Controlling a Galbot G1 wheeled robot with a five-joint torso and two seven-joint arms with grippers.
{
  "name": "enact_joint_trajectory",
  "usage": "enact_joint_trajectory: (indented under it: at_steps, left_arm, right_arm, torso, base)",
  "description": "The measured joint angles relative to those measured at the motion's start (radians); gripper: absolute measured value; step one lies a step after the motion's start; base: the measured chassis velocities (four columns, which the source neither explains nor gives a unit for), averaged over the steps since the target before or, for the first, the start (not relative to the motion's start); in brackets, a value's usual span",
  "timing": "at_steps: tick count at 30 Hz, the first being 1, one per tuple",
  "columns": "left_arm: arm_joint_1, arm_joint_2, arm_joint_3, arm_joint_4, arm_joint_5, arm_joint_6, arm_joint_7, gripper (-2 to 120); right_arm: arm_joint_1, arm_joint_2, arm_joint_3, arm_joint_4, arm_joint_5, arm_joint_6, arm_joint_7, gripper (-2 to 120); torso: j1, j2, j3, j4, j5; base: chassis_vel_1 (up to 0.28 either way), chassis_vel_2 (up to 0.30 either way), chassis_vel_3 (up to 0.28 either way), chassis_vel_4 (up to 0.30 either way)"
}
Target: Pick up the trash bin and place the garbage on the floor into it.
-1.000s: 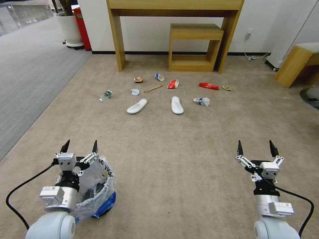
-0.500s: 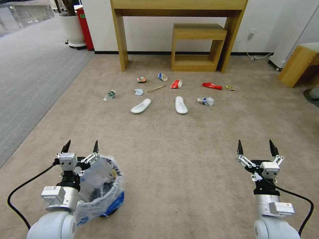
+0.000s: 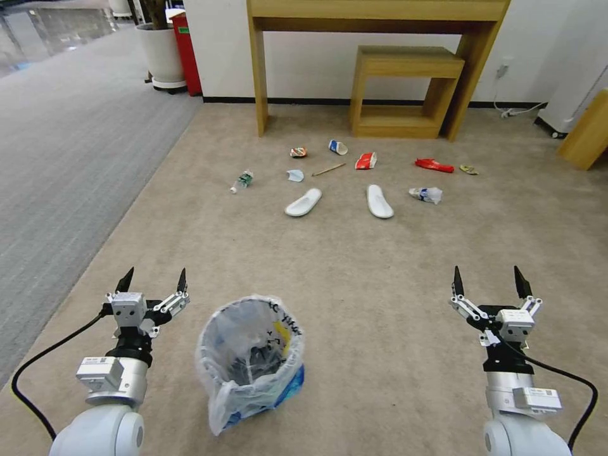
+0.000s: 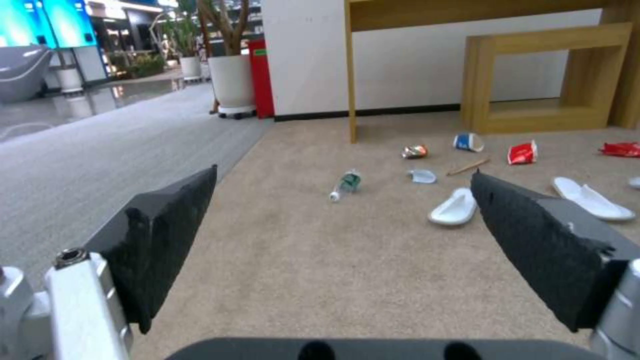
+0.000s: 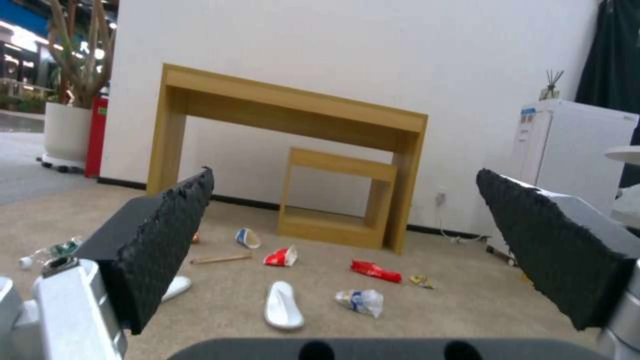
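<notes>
Crinkled clear liner with black lettering, not legible, wraps trash bin; bin upright on carpet at 6 o'clock, near left gripper, untouched. Left gripper fingers apart, empty. Right gripper at 4 o'clock, fingers apart, empty. Garbage scattered at 12 o'clock before wooden table. Bare carpet between bin and garbage.

Left arm: white and silver, extended forward at the lower left; black-tipped left gripper level, jaws spread wide, holding nothing. Right arm: mirrored at the lower right; black-tipped right gripper likewise spread wide and unloaded.
</notes>
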Motion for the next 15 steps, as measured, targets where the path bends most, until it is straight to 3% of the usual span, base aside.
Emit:
enact_joint_trajectory:
  at_steps: [6,15]
  left_arm:
    - [0.002,0.010,-0.001,-0.002,0.000,0.004,0.001,100]
    - [0.024,0.076,0.033,-0.058,-0.071,0.140,-0.040,100]
  right_arm:
    - [-0.001,0.002,-0.004,0.002,0.000,0.003,0.004,100]
    - [0.006,0.000,-0.007,-0.002,0.000,0.007,0.005,100]
  torso:
    - [0.000,0.000,0.000,-0.0002,0.0000]
    - [0.000,0.000,0.000,0.0001,-0.0004]
  base:
    - [-0.056,-0.047,0.029,0.035]
    - [-0.006,-0.001,0.004,0.002]
